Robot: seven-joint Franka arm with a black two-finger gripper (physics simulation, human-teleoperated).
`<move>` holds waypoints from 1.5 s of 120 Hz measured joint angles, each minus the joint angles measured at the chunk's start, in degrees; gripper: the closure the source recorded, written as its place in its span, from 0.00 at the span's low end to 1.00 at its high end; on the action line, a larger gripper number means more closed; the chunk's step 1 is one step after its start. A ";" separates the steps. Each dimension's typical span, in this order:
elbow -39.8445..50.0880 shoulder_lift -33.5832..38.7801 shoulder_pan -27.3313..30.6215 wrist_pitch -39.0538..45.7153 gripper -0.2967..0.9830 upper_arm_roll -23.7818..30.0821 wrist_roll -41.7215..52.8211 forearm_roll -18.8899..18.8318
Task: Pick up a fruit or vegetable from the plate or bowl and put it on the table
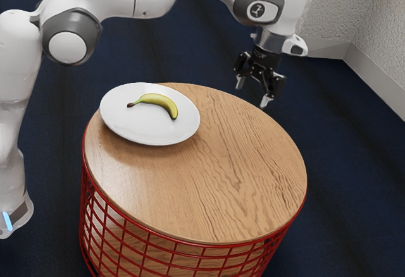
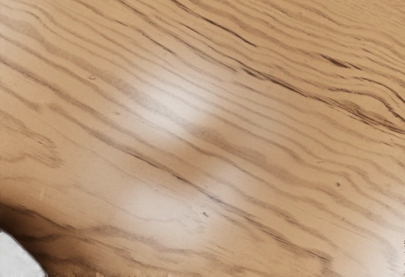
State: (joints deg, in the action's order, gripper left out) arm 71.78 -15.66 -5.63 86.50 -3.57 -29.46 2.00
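Banana (image 1: 162, 100) on the plate (image 1: 130, 124), well apart from the empty gripper (image 1: 252, 94), its fingers spread wide

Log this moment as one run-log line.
black two-finger gripper: open, empty, raised | curved yellow banana: on round white plate | plate: on round wooden tabletop | pick: not yet made

Glares milkily off the tabletop (image 2: 177, 100) in the wrist view, darkens softly beside the plate (image 1: 152, 131), looks moderately bright overall.

Free air between pincer (image 1: 252, 95) and plate (image 1: 149, 131); rim (image 1: 195, 125) around banana (image 1: 166, 102)
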 joint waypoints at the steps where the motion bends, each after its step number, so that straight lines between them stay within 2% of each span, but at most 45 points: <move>1: -0.01 0.00 0.01 -0.01 0.23 0.00 -0.35 0.00; 28: 0.39 1.58 2.07 -0.36 0.23 -0.57 -7.62 2.67; 53: 5.16 1.67 6.26 -0.72 0.23 -3.83 -5.91 4.24; 60: 8.08 3.19 7.19 -0.76 0.23 -3.88 -3.08 1.47; 72: 18.83 11.79 7.43 -0.78 0.23 -3.27 1.66 -3.38; 84: 19.74 10.78 7.89 -0.54 0.23 -3.06 5.80 -10.34; 90: 18.40 9.43 9.37 -0.30 0.23 -0.82 7.54 -10.68; 94: 18.03 9.08 10.41 -0.20 0.23 2.62 7.86 -10.69; 104: 17.78 7.52 8.57 1.16 0.23 7.51 9.61 -10.71; 109: 17.98 7.03 11.20 2.45 0.24 8.12 11.59 -10.45; 121: 18.17 5.92 23.70 4.63 0.23 8.41 16.81 -9.37; 129: 22.35 8.32 26.42 6.52 0.23 8.02 20.07 -9.02; 136: 31.00 13.88 26.57 10.21 0.23 7.80 22.63 -8.77; 147: 38.74 18.33 25.83 14.87 0.23 7.27 26.16 -8.39; 170: 42.42 20.16 21.59 21.00 0.23 5.93 33.57 -8.26; 180: 46.25 24.13 21.53 22.06 0.23 4.35 36.37 -7.98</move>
State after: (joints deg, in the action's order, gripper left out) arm 118.02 8.46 15.91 108.56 0.78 6.91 -5.98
